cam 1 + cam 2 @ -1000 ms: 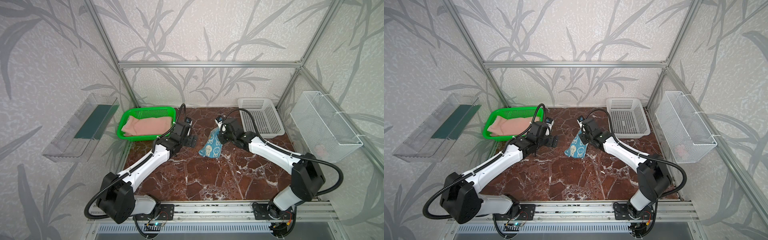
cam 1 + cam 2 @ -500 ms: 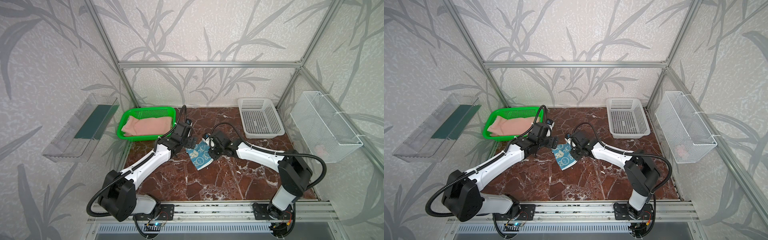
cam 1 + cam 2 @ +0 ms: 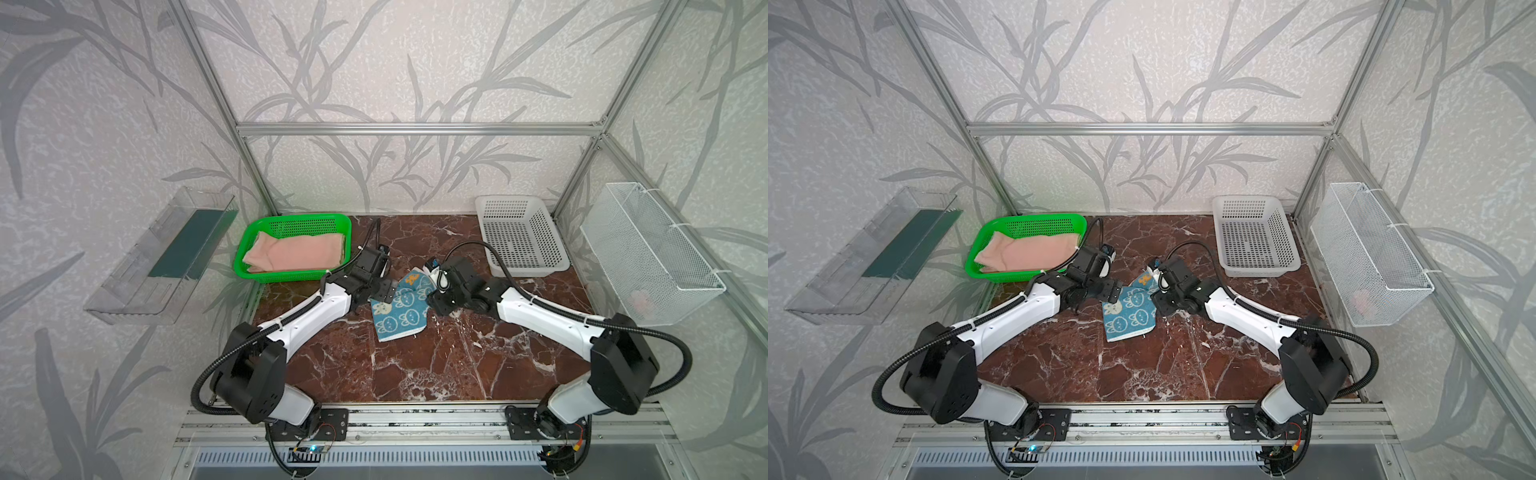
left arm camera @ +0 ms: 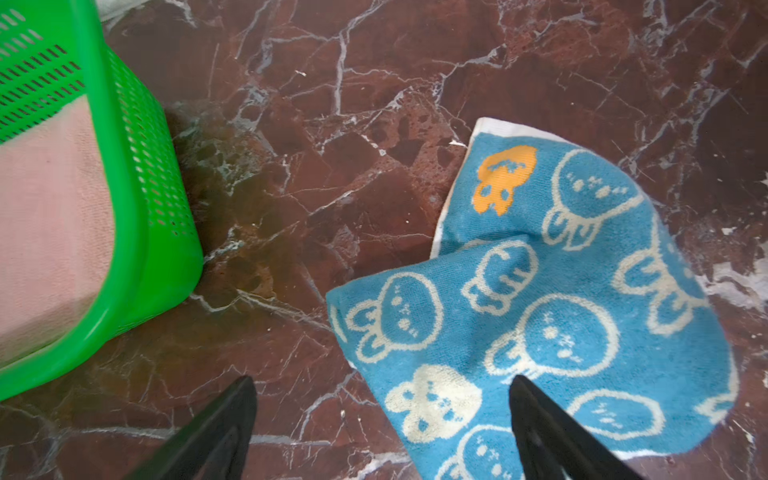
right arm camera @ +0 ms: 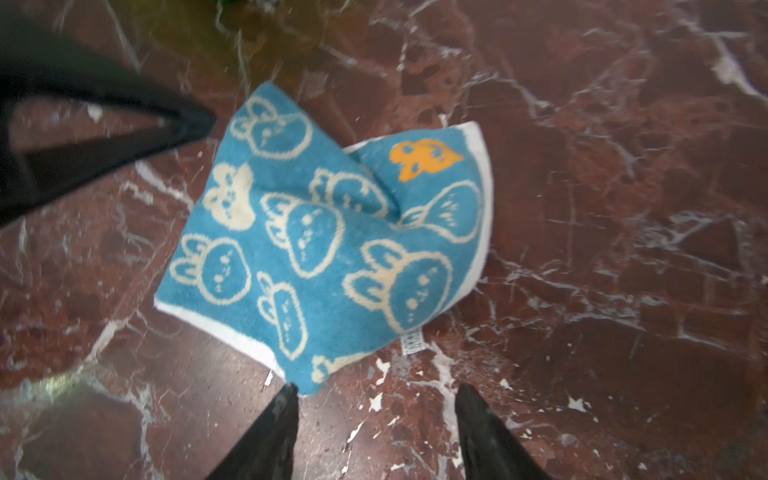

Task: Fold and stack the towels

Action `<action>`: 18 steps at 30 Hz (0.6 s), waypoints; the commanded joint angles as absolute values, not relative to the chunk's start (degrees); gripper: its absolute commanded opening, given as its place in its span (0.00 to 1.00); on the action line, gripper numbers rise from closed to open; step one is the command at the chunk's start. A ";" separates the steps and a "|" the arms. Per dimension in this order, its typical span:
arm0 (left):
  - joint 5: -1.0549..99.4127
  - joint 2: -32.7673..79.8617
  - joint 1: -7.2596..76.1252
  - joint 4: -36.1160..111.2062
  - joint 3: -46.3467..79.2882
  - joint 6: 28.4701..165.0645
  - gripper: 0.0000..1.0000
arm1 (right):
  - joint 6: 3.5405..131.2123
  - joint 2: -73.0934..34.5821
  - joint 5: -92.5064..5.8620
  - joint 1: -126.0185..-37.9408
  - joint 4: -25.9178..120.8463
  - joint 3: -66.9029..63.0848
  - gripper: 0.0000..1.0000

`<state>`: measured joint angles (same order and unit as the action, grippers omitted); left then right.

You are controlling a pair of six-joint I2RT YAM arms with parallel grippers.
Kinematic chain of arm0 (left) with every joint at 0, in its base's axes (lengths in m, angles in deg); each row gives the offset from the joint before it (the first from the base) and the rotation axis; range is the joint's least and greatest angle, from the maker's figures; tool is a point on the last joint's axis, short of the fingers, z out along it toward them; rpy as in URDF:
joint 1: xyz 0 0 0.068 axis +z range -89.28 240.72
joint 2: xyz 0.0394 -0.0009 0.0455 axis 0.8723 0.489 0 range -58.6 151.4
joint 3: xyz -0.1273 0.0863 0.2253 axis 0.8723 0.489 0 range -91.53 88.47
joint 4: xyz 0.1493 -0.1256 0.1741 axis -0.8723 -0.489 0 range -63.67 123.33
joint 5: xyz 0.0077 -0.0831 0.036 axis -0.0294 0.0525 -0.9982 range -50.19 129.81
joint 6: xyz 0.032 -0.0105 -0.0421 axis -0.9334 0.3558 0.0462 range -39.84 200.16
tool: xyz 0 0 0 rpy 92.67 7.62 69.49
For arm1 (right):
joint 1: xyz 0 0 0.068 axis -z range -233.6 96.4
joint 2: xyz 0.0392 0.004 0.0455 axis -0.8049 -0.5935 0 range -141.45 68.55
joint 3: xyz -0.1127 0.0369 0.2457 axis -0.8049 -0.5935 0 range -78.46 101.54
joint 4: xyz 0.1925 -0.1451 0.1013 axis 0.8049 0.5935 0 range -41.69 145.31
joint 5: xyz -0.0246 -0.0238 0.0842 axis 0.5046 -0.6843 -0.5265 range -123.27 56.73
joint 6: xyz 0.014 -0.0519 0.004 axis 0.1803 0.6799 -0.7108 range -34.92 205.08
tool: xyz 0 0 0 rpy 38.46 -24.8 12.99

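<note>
Rumpled, looped-pile teal towel (image 4: 540, 311) lies creased on the veined marble worktop (image 4: 332, 124); left hand (image 4: 382, 380) and right hand (image 5: 377, 388) both gape, empty.

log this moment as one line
teal towel: on table, rumpled, unheld | left gripper: open, over towel edge | right gripper: open, beside towel corner | pink towel: in green basket

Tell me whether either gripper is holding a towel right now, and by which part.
Nothing is held: left gripper and right gripper both stand open, and the teal towel lies loose on the table.
</note>
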<state>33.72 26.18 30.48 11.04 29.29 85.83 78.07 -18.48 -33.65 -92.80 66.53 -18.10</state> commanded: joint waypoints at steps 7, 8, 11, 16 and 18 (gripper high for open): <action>38.71 32.23 23.22 9.35 22.35 87.42 0.93 | 71.26 -23.91 -33.77 -86.63 63.90 -19.16 0.60; 38.37 33.27 22.59 8.93 21.49 87.60 0.93 | 70.70 -25.05 -34.11 -86.42 63.79 -18.63 0.59; 37.98 36.32 21.30 6.40 18.69 88.47 0.92 | 69.58 -28.79 -35.68 -85.87 64.28 -16.35 0.57; 36.77 40.01 21.15 4.54 17.63 90.74 0.91 | 66.28 -34.00 -37.97 -84.51 60.34 -15.83 0.54; 34.64 40.86 21.21 4.10 18.11 93.12 0.89 | 64.62 -34.64 -39.68 -83.71 57.70 -16.55 0.54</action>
